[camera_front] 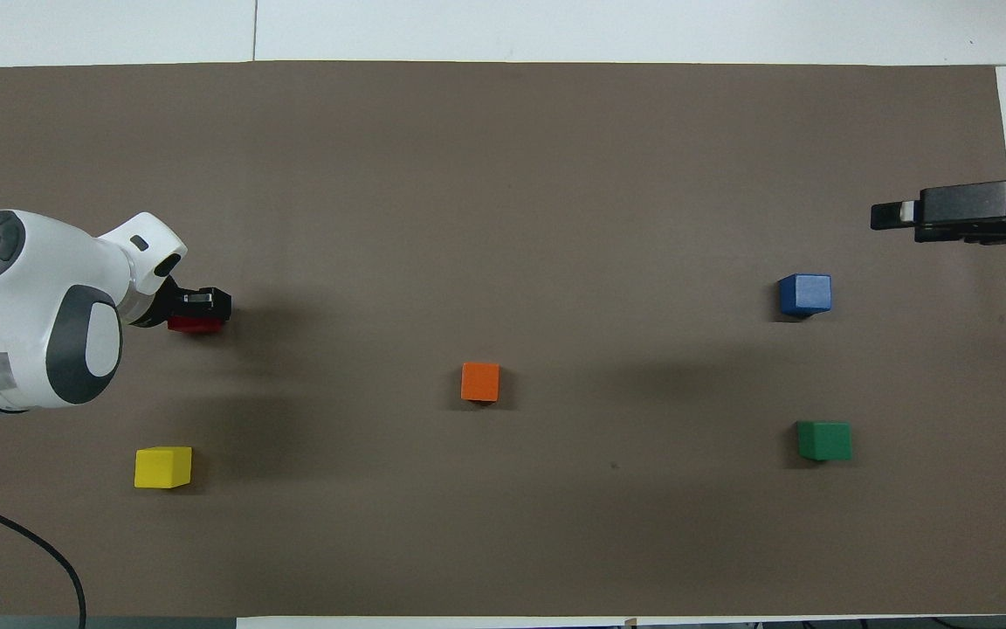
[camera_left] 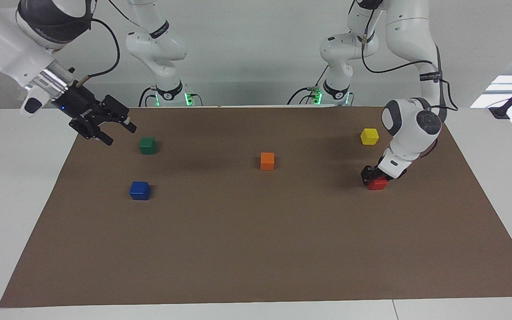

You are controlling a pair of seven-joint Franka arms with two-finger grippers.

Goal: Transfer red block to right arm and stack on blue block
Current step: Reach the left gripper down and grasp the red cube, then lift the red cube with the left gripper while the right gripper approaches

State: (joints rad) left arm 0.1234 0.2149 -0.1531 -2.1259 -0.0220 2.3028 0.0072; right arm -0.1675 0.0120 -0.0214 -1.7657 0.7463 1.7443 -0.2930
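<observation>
The red block (camera_left: 379, 184) (camera_front: 195, 326) sits on the brown mat toward the left arm's end of the table. My left gripper (camera_left: 374, 177) (camera_front: 202, 307) is down on it, its fingers starting to close around the block and hiding its top. The blue block (camera_left: 139, 190) (camera_front: 805, 293) rests on the mat toward the right arm's end, with nothing on it. My right gripper (camera_left: 120, 136) (camera_front: 892, 212) hangs open and empty in the air over the mat's edge, near the blue block.
An orange block (camera_left: 267, 161) (camera_front: 480, 382) lies mid-mat. A yellow block (camera_left: 369, 136) (camera_front: 162, 466) sits nearer to the robots than the red one. The green block (camera_front: 824, 439) is nearer to the robots than the blue one. The brown mat (camera_left: 256, 249) covers most of the white table.
</observation>
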